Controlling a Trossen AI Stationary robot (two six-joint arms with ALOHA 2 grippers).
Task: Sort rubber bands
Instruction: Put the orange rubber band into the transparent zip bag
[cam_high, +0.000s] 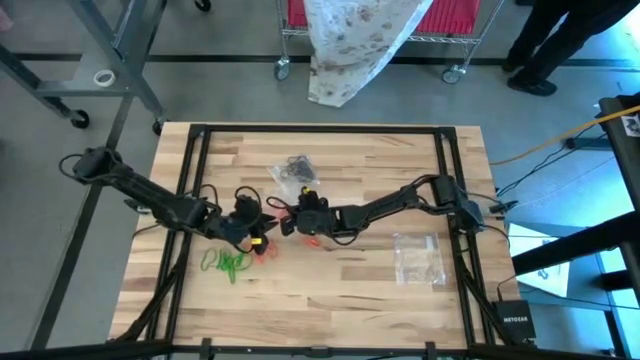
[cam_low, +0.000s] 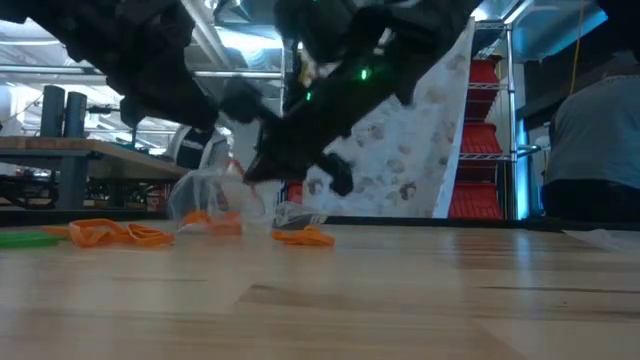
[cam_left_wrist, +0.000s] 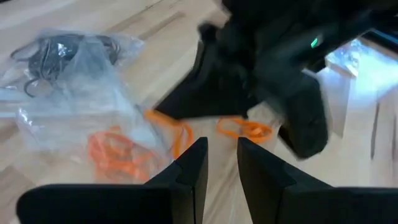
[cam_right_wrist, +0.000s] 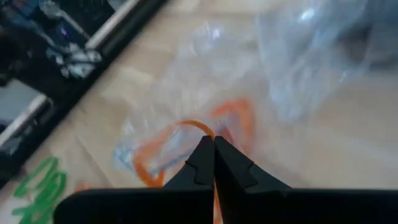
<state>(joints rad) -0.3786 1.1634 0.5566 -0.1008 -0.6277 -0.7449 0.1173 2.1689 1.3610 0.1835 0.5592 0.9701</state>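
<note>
A clear bag with orange rubber bands in it lies mid-table. My right gripper, also, is shut on an orange band at this bag. My left gripper, also, stands just left of it with its fingers apart. The bag's edge reaches one left finger; I cannot tell if they touch. Green bands lie on the wood near the front. Loose orange bands lie by the grippers. A second clear bag farther back holds black bands. My right gripper pinches an orange band's loop between its two fingertips. It comes slanting down from the table's right side. The rest of the loop shows through the clear plastic, low over the wood; whether it is inside the bag, I cannot tell.
Another clear bag lies on the table's right part. More loose orange bands lie left of the bag in the low view. Black frame rails run along the table's sides. A person stands beyond the far right corner.
</note>
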